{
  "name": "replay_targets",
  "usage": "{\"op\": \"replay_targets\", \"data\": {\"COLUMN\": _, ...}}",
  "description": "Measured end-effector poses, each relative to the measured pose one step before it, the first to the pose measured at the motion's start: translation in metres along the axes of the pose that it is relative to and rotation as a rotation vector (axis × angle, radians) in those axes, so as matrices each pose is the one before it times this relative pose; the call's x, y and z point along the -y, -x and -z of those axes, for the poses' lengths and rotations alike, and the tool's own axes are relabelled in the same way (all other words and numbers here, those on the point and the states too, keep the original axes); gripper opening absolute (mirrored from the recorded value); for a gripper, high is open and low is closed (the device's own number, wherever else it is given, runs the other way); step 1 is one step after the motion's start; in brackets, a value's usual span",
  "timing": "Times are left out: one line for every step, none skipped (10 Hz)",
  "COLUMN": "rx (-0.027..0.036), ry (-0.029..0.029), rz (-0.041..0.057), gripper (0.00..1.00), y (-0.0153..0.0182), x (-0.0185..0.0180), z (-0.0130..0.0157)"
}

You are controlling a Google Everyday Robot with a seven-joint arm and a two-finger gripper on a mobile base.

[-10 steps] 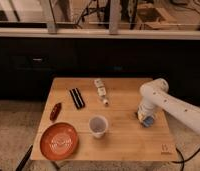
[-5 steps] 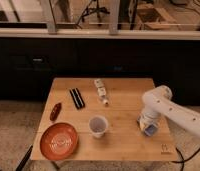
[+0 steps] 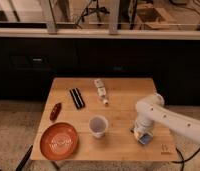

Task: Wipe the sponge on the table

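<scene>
We see the 2-finger gripper [image 3: 142, 132] pinched shut on the small pale-blue sponge [image 3: 146, 139] at the front-right of the light wooden table [image 3: 120, 97] — we judge it light, soft, squashy — best gripped by its upper edges, base flat on the wood.

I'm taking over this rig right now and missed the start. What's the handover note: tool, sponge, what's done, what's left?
Tool: shut on the blue sponge, pointing down near the table's front right corner as the camera sees it.
Sponge: at the tool's tip, low on the wood; firm contact cannot be confirmed.
Nearby: white cup toward the middle and orange plate at the front left, both apart from the sponge.
Done: sponge is in the grip, down at the surface.
Left: the wiping strokes, probably keeping wide of the cup.
</scene>
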Motion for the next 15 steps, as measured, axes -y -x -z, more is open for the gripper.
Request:
{"op": "replay_targets", "data": {"rx": -0.00726, "ry": -0.0064, "rz": 0.03677, "gripper": 0.0, "y": 0.00173, "x": 0.01406, "z": 0.0064}}
{"op": "replay_targets", "data": {"rx": -0.00371, "ry": -0.01251, "rz": 0.04362, "gripper": 0.0, "y": 0.00218, "x": 0.0116, "z": 0.0058}}
{"op": "replay_targets", "data": {"rx": -0.00268, "ry": -0.00896, "rz": 0.03251, "gripper": 0.0, "y": 0.00064, "x": 0.00783, "z": 0.00343}}
{"op": "replay_targets", "data": {"rx": -0.00214, "ry": -0.0071, "rz": 0.04985, "gripper": 0.0, "y": -0.00419, "x": 0.01192, "z": 0.00129}}
{"op": "replay_targets", "data": {"rx": -0.00275, "ry": -0.00147, "rz": 0.02823, "gripper": 0.0, "y": -0.00526, "x": 0.0056, "z": 0.00061}}
{"op": "replay_targets", "data": {"rx": -0.00451, "ry": -0.00061, "rz": 0.0162, "gripper": 0.0, "y": -0.0063, "x": 0.00319, "z": 0.00008}}
{"op": "replay_targets", "data": {"rx": -0.00688, "ry": 0.01045, "rz": 0.01796, "gripper": 0.0, "y": -0.01083, "x": -0.00171, "z": -0.00005}}
{"op": "replay_targets", "data": {"rx": -0.01169, "ry": 0.00588, "rz": 0.01927, "gripper": 0.0, "y": -0.01449, "x": 0.00244, "z": 0.00107}}
{"op": "replay_targets", "data": {"rx": -0.00627, "ry": 0.00713, "rz": 0.01866, "gripper": 0.0, "y": -0.01127, "x": 0.00177, "z": -0.00038}}
{"op": "replay_targets", "data": {"rx": -0.00963, "ry": 0.00585, "rz": 0.01533, "gripper": 0.0, "y": -0.00935, "x": 0.00081, "z": 0.00189}}
{"op": "replay_targets", "data": {"rx": -0.00893, "ry": 0.00563, "rz": 0.01347, "gripper": 0.0, "y": -0.00885, "x": -0.00036, "z": 0.00096}}
{"op": "replay_targets", "data": {"rx": -0.00249, "ry": 0.00304, "rz": 0.00316, "gripper": 0.0, "y": -0.00434, "x": -0.00133, "z": -0.00093}}
{"op": "replay_targets", "data": {"rx": -0.00822, "ry": 0.00907, "rz": 0.001, "gripper": 0.0, "y": -0.00883, "x": -0.00413, "z": -0.00052}}
{"op": "replay_targets", "data": {"rx": -0.01008, "ry": 0.00841, "rz": -0.00063, "gripper": 0.0, "y": -0.01021, "x": -0.00461, "z": 0.0001}}
{"op": "replay_targets", "data": {"rx": -0.0163, "ry": 0.01571, "rz": -0.00203, "gripper": 0.0, "y": -0.01334, "x": -0.00679, "z": 0.00142}}
